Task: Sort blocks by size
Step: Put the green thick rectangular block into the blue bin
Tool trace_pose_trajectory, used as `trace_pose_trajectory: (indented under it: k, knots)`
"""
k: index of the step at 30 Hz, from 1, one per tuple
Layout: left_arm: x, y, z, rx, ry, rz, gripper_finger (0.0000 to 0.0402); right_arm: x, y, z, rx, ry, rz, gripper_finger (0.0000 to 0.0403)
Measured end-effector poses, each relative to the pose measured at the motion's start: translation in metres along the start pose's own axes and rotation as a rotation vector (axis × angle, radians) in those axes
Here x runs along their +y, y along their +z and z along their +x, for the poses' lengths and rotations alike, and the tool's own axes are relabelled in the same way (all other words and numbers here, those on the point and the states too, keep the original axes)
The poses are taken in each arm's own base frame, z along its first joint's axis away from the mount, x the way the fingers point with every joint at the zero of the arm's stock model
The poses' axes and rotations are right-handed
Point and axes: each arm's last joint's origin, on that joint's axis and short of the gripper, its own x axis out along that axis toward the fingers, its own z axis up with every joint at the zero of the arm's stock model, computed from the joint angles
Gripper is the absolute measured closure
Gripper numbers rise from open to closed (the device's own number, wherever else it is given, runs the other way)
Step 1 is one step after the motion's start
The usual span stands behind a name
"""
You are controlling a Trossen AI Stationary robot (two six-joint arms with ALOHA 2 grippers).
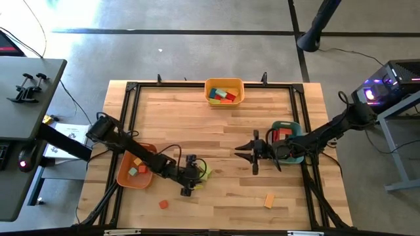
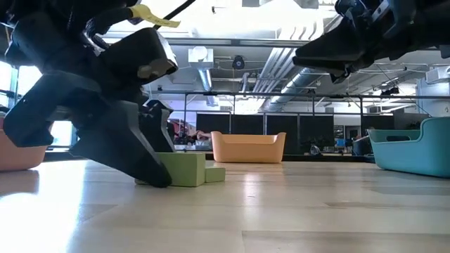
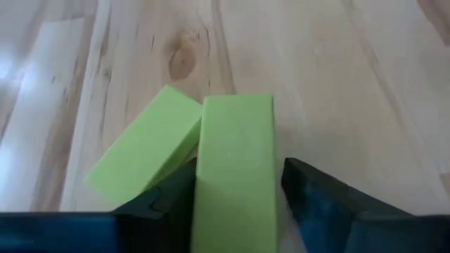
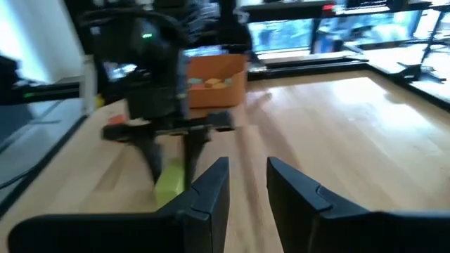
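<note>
We see the left pincer [image 3: 235,211] down on the counter [image 1: 223,131], its fingers apart on each side of a long green block [image 3: 235,169]. A second green block [image 3: 144,154] touches it. The right pincer [image 1: 254,152] waits near the teal tray [image 1: 295,141], fingers nearly together, holding nothing.

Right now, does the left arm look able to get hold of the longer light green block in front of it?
Probably yes. The left gripper already has its fingers either side of the longer green block. A second green block leans against it on one side but does not block the fingers.
</note>
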Motion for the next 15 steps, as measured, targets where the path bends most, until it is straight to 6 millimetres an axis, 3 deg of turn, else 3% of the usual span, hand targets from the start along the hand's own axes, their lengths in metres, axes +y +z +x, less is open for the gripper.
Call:
trace_pose_trajectory:
  k: [5, 11, 15]
  knots:
    - [0.001, 0.002, -0.003, -0.002, -0.012, -0.026, 0.0306, 0.003, -0.001, 0.0, 0.024, 0.114, -0.016, 0.0313]
    - [0.007, 0.022, -0.03, -0.075, -0.011, -0.051, 0.0306, 0.007, 0.004, 0.002, -0.043, 0.201, -0.21, 0.0313]
    - [0.02, 0.037, -0.052, -0.128, 0.058, -0.106, 0.0306, 0.015, 0.017, 0.017, -0.063, 0.189, -0.346, 0.0296]
